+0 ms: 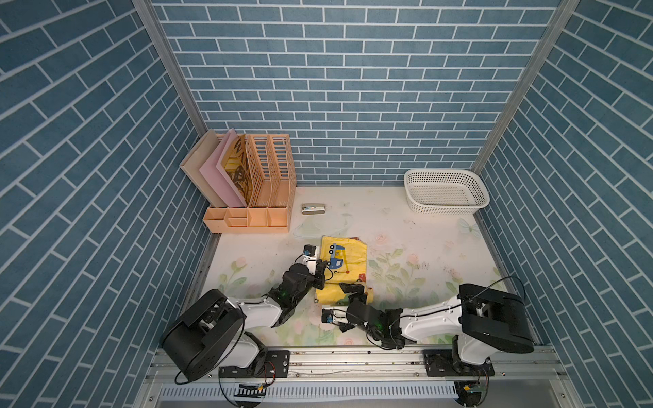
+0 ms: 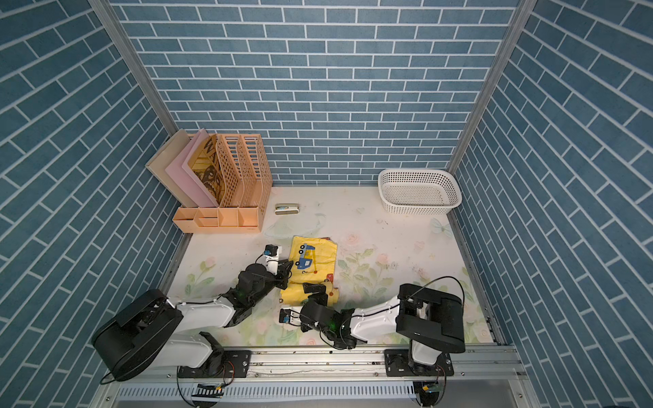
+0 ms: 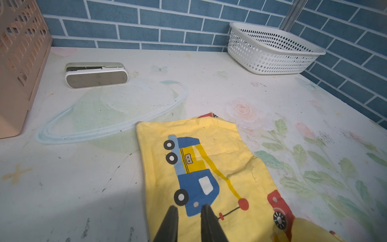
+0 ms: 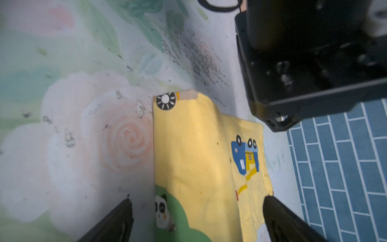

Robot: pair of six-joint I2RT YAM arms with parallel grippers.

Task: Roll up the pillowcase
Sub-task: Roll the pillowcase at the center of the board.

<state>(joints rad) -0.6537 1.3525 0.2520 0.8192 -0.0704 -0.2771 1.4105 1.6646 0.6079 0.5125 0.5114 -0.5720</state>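
1. Nearest: right gripper (image 1: 357,292) wide open, gripping nothing, straddling the near end of the pillowcase (image 1: 344,261) in the middle of the table (image 1: 424,247).
2. A bit farther: left gripper (image 3: 189,207) at the cloth's left edge, nearly closed with a thin gap; can't tell if any cloth is pinched.
3. Long way of the cloth: straight away toward the back wall (image 1: 353,106), so probably best rolled from the near end, by the right gripper.

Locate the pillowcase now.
In both top views the pillowcase lies mid-table on the floral covering, the left tool at its left edge and the right tool over its near end; the stapler and white basket sit farther back.
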